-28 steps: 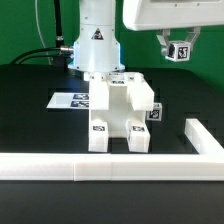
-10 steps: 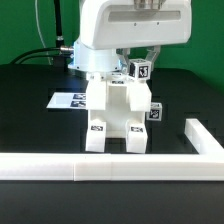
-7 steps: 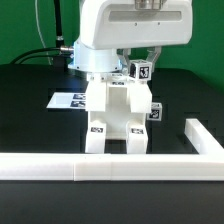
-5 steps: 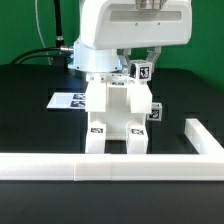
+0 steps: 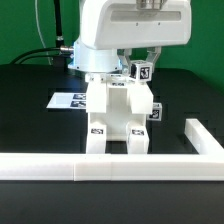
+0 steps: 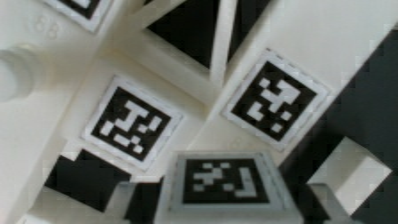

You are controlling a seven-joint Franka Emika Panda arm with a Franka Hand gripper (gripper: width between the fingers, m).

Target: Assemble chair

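The partly built chair (image 5: 113, 112) is a white block body with tags, standing on two legs on the black table. In the exterior view my gripper (image 5: 141, 64) hangs just above its upper right corner, shut on a small white tagged part (image 5: 142, 71). In the wrist view that part (image 6: 221, 183) sits between my two fingers (image 6: 331, 198), with the chair's tagged faces (image 6: 270, 94) close below it. Another tagged white piece (image 5: 156, 112) shows at the chair's right side. I cannot tell whether the held part touches the chair.
The marker board (image 5: 68, 100) lies flat behind the chair on the exterior view's left. A long white border rail (image 5: 100, 168) runs along the front and turns back at the right (image 5: 204, 137). The robot base (image 5: 92, 50) stands behind.
Since 2.8 s ago my gripper has carried the tagged part from the upper right to just over the chair. Over the last second nothing has visibly moved.
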